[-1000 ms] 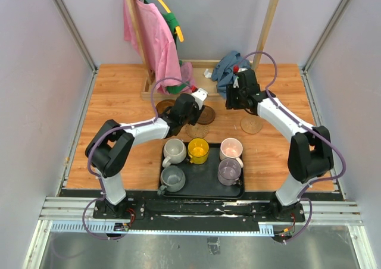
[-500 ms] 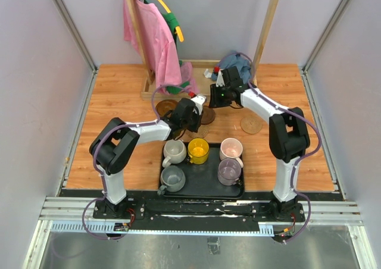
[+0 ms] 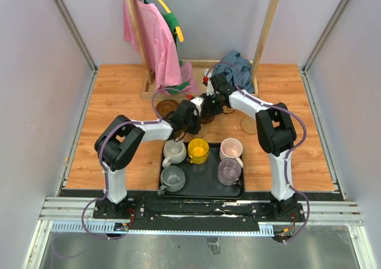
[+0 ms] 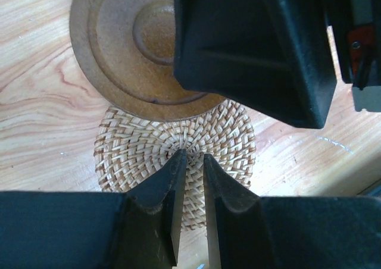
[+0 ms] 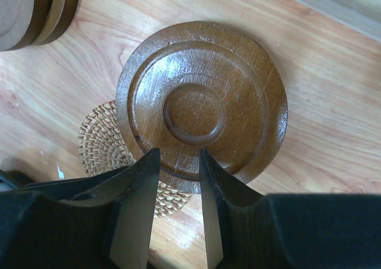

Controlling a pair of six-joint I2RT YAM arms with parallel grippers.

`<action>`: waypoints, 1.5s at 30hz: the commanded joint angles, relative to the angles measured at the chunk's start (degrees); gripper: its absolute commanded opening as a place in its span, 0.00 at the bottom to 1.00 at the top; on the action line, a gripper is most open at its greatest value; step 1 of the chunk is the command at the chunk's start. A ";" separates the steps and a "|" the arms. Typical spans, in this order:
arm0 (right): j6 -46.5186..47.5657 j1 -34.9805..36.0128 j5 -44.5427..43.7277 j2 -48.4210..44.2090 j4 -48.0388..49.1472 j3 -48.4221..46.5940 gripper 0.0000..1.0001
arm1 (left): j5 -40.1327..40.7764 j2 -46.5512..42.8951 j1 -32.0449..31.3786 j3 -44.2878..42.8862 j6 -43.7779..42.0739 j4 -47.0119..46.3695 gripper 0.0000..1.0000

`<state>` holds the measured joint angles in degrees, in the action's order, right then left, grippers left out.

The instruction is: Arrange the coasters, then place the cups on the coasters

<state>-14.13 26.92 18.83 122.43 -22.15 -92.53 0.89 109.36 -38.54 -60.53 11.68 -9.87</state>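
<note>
Both arms meet over the middle of the wooden table (image 3: 113,132), just beyond the black tray (image 3: 202,195). The left gripper (image 4: 191,159) hangs right over the woven coaster (image 4: 229,132). Its two fingers point down at the centre of the weave, with only a thin slit between them and nothing caught in it. I cannot tell whether the tips touch the weave.

A dark brown wooden coaster (image 5: 238,90) lies on the far part of that woven one, covering part of it, with the weave poking out at the near side. The right gripper (image 5: 178,156) is above this brown disc's near rim. Its fingers stand apart, and the rim shows in the gap between them. They are not clamped on it, since the disc is far wider than the gap. The two grippers sit very close together, and the right one's black body fills the upper part of the left wrist view.

Off to one side there is a stack of brown coasters (image 5: 36,7), apart from the overlapping pair. A single tan coaster (image 3: 251,124) lies alone on the right part of the table.

All the cups stand on the tray. The off-white mug (image 3: 174,152), yellow mug (image 3: 198,150) and pale pink mug (image 3: 231,148) make up the far row. The grey mug (image 3: 172,178) and lilac mug (image 3: 229,171) are in the near row. No cup is on a coaster yet.
</note>
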 commanded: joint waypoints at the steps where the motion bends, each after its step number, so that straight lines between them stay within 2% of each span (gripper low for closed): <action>1: -0.11 0.77 -4.56 2.76 -5.97 -2.62 0.35 | 0.58 2.88 2.15 -0.76 2.72 3.42 0.24; 9: -0.77 0.36 -19.11 4.77 -11.97 -4.50 0.32 | 1.20 2.26 5.91 -0.65 3.79 4.37 0.24; 23: -3.87 -1.52 -30.30 1.80 -17.42 -0.15 0.31 | 2.38 4.66 6.90 -5.38 3.00 5.42 0.24; 30: -4.70 -1.52 -31.12 -1.65 -17.84 2.95 0.31 | -1.92 7.53 6.99 -10.48 2.83 5.08 0.26; 36: -3.89 -1.52 -31.07 -2.81 -17.73 1.72 0.33 | -3.39 6.98 6.99 -10.46 3.01 4.90 0.26; 41: -1.94 -1.52 -31.52 -3.14 -17.41 -2.35 0.36 | -3.83 2.57 6.94 -6.19 2.56 2.75 0.27; 45: -0.42 -1.52 -31.70 -4.26 -16.69 -6.50 0.41 | -3.46 -4.30 6.99 -2.70 2.27 -0.14 0.37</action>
<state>-16.58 26.22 -11.03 120.33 -37.98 -94.04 -2.02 112.46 -31.94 -66.08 14.90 -7.55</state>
